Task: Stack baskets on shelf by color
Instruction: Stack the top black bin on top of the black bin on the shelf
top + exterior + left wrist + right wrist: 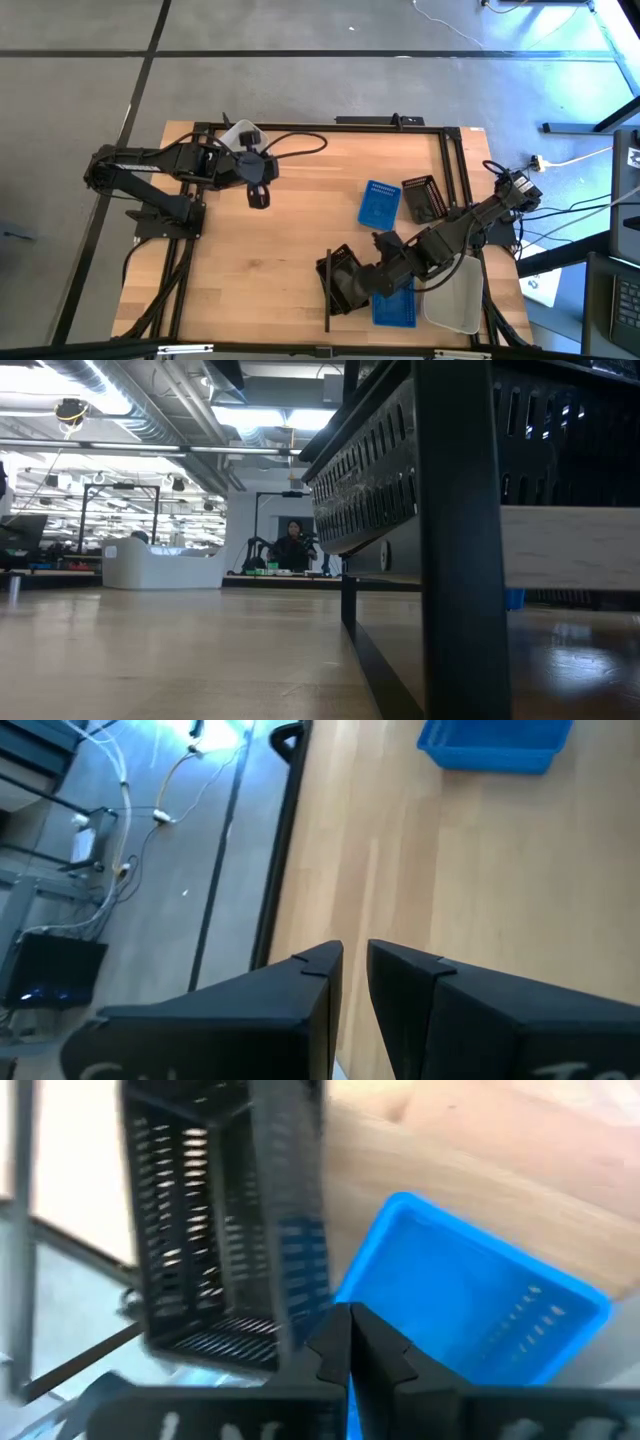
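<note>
My right gripper (pixel 362 277) is shut, empty, beside a black slotted basket (pixel 340 282) over the near left end of the shelf, by its black upright bar (pixel 327 300). The low view shows this basket (pixel 380 470) tilted above the pale shelf panel (pixel 570 550), with another black basket (pixel 560 420) behind it. A blue basket (pixel 396 308) and a translucent white basket (pixel 455 298) sit on the shelf's right. My left gripper (pixel 258 195) hangs over the far left of the table, its fingers nearly together and holding nothing. My right gripper is beside one side wall of the black basket, with nothing between its two fingers. The fingers come slanting from the table's right. The basket is tilted and resting at the shelf's left end, beside the blue basket (pixel 470 1310).
A blue basket (pixel 379 203) and a black basket (pixel 422 197) lie on the table at the far right. A white basket (pixel 240 133) sits at the far edge by the left arm. The table's middle and near left are bare wood.
</note>
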Available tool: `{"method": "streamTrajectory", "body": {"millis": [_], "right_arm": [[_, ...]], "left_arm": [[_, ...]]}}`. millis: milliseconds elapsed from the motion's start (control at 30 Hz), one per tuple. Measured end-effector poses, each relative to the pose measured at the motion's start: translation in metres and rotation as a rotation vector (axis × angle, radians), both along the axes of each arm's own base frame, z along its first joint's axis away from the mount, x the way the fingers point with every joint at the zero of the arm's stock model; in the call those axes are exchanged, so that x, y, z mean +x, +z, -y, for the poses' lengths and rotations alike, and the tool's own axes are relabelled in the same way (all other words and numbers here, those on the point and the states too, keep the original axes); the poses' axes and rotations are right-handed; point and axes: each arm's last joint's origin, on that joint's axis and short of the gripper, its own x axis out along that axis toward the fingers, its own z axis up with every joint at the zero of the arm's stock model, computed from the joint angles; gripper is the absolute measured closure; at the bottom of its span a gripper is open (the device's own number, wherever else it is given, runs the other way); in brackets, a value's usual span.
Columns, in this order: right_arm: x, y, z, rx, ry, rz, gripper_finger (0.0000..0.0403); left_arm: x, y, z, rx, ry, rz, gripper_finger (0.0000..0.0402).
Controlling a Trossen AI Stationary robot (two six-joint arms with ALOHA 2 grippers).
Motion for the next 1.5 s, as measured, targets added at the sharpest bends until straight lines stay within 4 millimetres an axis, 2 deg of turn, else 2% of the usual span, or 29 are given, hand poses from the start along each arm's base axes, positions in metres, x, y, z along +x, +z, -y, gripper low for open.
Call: {"method": "streamTrajectory", "body": {"millis": [267,500,700,833,1000,1133,1500], "right_arm": [[0.002,0.0,-0.001,0.01,-0.013,0.01,0.0401],[0.011,-0.013,-0.011,0.096,0.047,-0.041,0.0401],[0.021,-0.014,-0.016,0.113,0.066,0.046,0.0401],[0.02,-0.015,-0.015,0.101,0.071,0.031,0.0401],[0.014,-0.018,-0.01,0.038,0.041,-0.028,0.0401],[0.02,-0.016,-0.009,-0.069,0.02,0.096,0.0401],[0.025,-0.013,-0.006,-0.224,0.079,0.209,0.0401]], "left_arm": [[0.0,0.0,0.0,-0.008,-0.007,0.0,0.0358],[0.0,0.0,0.0,-0.008,-0.008,-0.001,0.0358],[0.0,0.0,0.0,-0.003,-0.011,-0.005,0.0358],[0.0,0.0,0.0,-0.003,-0.011,-0.005,0.0358],[0.0,0.0,0.0,-0.014,-0.005,0.002,0.0358],[0.0,-0.001,0.002,-0.067,-0.026,0.008,0.0358],[-0.001,-0.003,0.002,-0.09,-0.025,-0.009,0.0358]]}}
